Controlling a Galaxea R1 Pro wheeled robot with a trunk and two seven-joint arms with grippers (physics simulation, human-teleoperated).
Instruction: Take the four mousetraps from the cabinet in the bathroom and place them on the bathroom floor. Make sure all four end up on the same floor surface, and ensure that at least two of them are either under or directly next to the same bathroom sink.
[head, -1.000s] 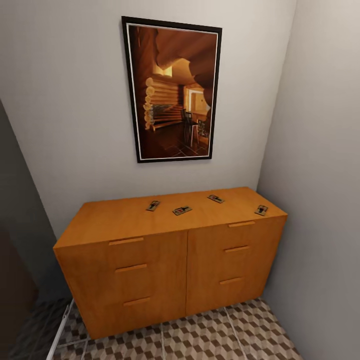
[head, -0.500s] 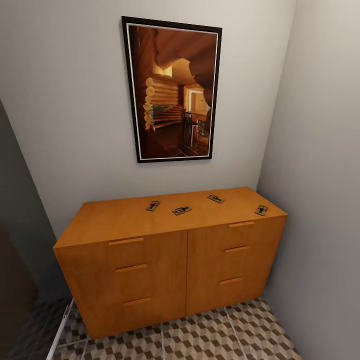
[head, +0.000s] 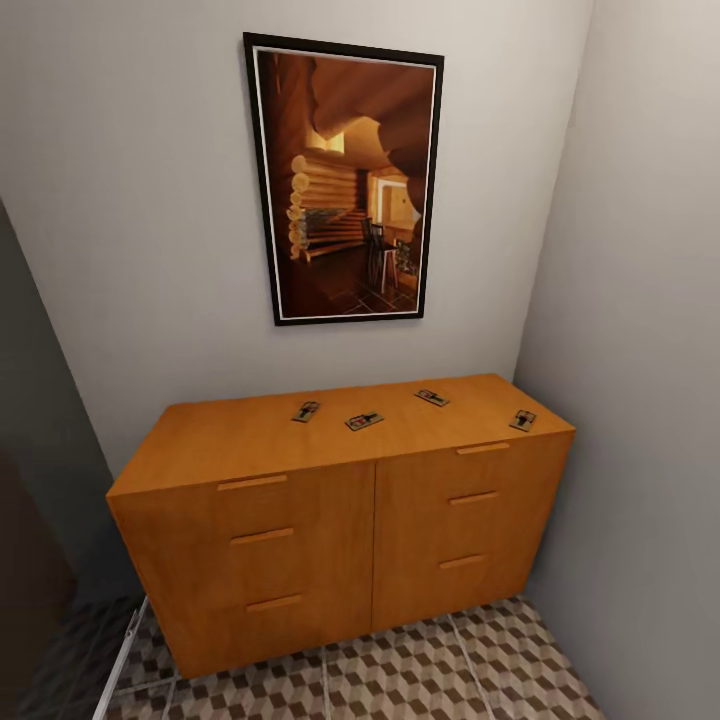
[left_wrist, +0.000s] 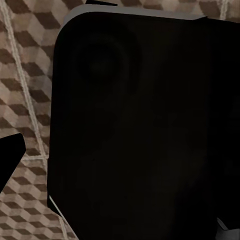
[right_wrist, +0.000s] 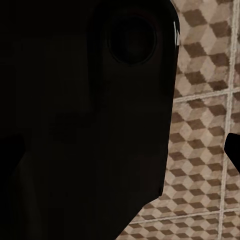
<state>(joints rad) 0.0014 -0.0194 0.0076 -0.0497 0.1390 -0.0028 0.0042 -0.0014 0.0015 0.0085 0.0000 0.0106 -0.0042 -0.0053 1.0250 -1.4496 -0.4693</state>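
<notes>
an orange-brown wood finish is shown on the cabinet (head: 340, 530). the bathroom floor (head: 420, 680) is printed with brown, beige and white cubes, pale grout between. the picture (head: 343, 180) is framed in black; grey walls (head: 140, 230) are seen.

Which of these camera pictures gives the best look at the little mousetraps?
The head view: all four mousetraps lie spread along the top of the orange-brown cabinet, beneath a framed picture. The two wrist views give dark robot parts close up against the cube-patterned bathroom floor instead.
</notes>
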